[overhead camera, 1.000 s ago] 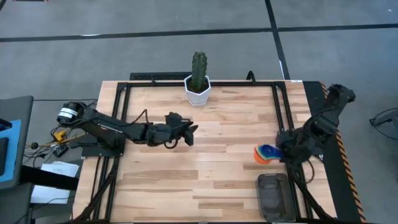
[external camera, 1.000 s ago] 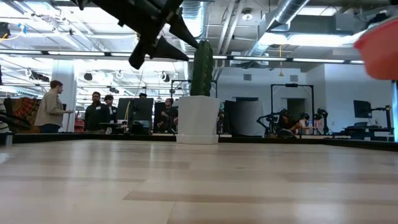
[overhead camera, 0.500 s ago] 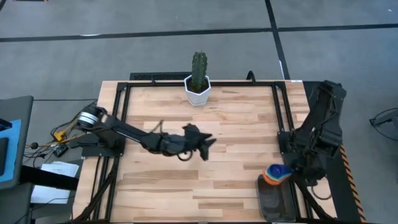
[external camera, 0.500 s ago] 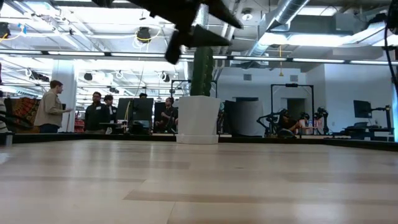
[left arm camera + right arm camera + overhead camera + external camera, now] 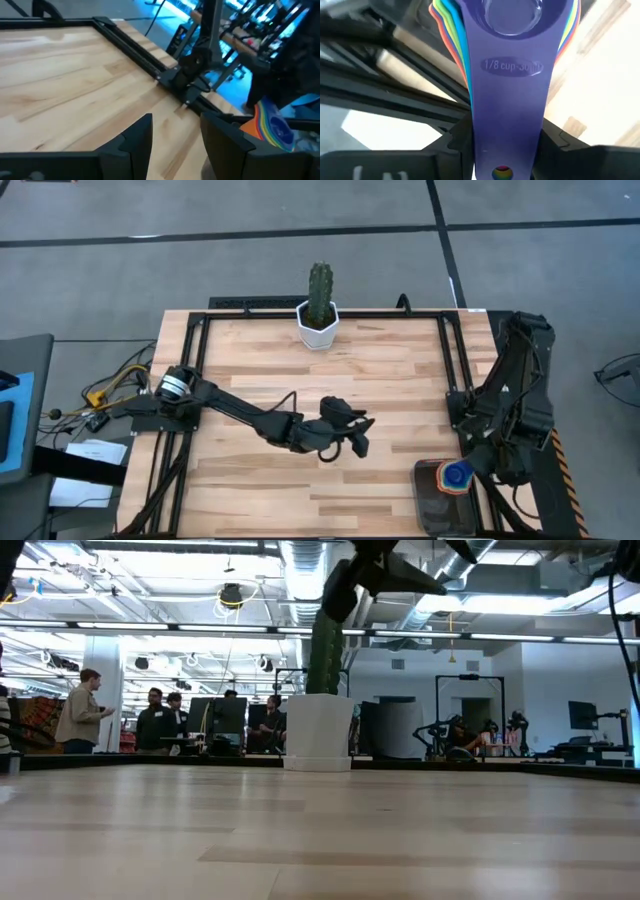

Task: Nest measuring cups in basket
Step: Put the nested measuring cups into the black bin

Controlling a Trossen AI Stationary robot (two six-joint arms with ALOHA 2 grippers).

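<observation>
The measuring cups [image 5: 455,475] are nested into one stack, with the dark blue one on top and rainbow-coloured rims fanning out below it. My right gripper [image 5: 479,458] is shut on the stack [image 5: 505,20] above the far end of the dark grey basket [image 5: 438,502], near the table's near right corner. Whether the stack touches the basket, I cannot tell. My left gripper [image 5: 358,438] is open and empty, stretched over the middle of the table. Its wrist view sees the stack [image 5: 272,127] past its fingers [image 5: 142,137]. My right gripper pinches the stacked handles [image 5: 507,115] between its two fingers [image 5: 454,142], one on each long edge, near the handles' free end. The bowls [image 5: 512,15] stick out ahead of the fingertips. From above, the stack shows over the basket's far end.
A cactus in a white hexagonal pot [image 5: 318,320] stands at the middle of the far edge. Black frame rails [image 5: 455,395] run along the table's sides. Bare wood lies between the two arms. People [image 5: 85,710] stand in the room beyond.
My right gripper has carried the nested cups toward the near edge, from beside the rail to above the basket's far end. My left gripper has swept over the table toward the right and near edges, staying open.
</observation>
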